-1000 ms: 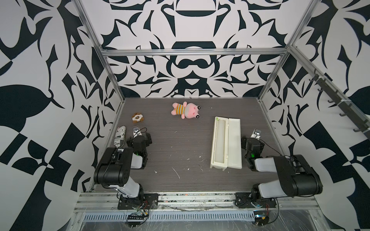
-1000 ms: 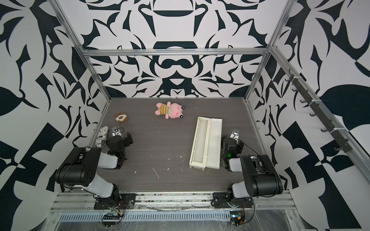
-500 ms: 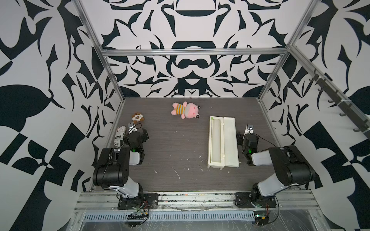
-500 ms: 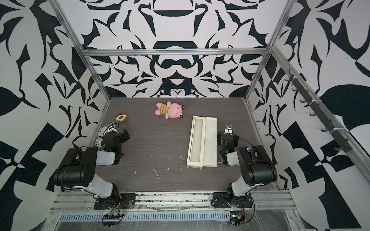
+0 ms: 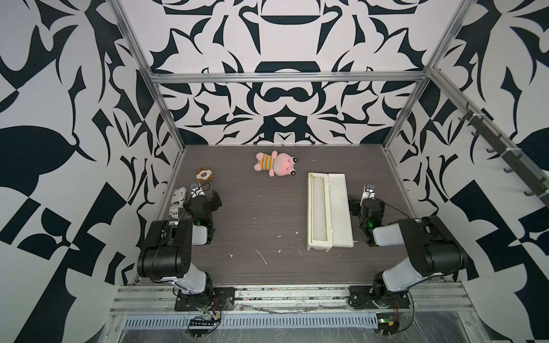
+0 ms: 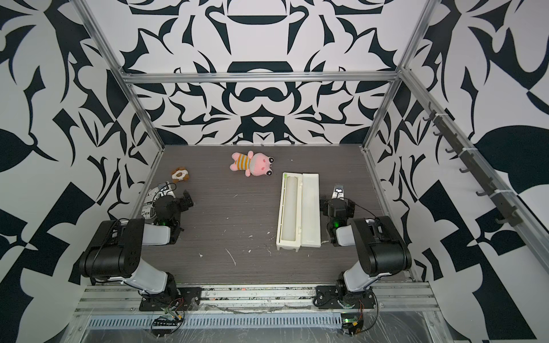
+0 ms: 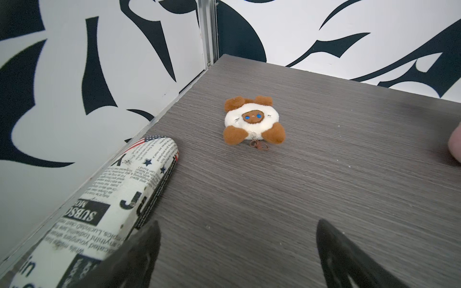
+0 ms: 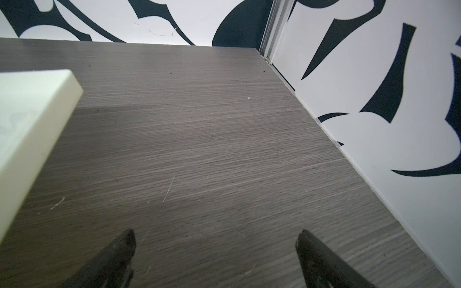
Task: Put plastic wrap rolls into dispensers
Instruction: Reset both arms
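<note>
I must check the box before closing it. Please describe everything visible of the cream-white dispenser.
The dispenser is a long, narrow cream-white box, plastic by its look. It lies flat on the dark table, its length running away from the robot. Its lid is folded open and lies beside the trough, toward the right arm. The plastic wrap roll lies inside the trough; a green mark shows at the far end. The open right gripper is near the lid, apart from it.

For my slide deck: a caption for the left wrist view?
Open left gripper over the grey table, newsprint-patterned bundle beside it, small brown-and-white plush ahead.
</note>
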You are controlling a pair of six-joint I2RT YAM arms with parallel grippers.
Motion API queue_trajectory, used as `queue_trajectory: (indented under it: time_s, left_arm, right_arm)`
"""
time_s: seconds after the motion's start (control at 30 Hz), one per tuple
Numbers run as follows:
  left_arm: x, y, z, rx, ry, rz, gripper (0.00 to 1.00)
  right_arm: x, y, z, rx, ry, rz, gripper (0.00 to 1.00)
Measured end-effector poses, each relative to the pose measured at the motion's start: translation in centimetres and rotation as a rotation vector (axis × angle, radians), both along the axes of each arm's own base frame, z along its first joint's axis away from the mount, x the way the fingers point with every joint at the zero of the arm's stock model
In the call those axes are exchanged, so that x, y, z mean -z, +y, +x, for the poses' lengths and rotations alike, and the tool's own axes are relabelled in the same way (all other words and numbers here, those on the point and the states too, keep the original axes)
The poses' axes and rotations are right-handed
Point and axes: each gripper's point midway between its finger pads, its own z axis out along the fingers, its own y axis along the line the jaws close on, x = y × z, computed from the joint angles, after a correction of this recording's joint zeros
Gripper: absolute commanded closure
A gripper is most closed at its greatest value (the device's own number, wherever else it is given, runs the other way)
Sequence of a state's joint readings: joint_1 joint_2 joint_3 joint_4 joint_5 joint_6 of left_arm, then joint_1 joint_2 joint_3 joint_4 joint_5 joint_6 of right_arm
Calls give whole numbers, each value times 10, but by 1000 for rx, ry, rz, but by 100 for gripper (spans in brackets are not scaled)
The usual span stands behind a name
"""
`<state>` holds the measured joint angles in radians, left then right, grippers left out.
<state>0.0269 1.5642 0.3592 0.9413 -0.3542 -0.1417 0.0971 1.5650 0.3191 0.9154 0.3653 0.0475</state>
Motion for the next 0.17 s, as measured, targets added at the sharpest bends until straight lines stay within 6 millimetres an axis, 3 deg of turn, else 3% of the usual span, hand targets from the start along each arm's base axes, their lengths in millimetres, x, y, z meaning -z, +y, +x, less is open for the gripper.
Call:
queue_trajectory:
  time_s: [0.17]
  left_arm:
    - [0,0,0,0,0,0,1]
  right_arm:
    - [-1,4,3,-24,4,3,0]
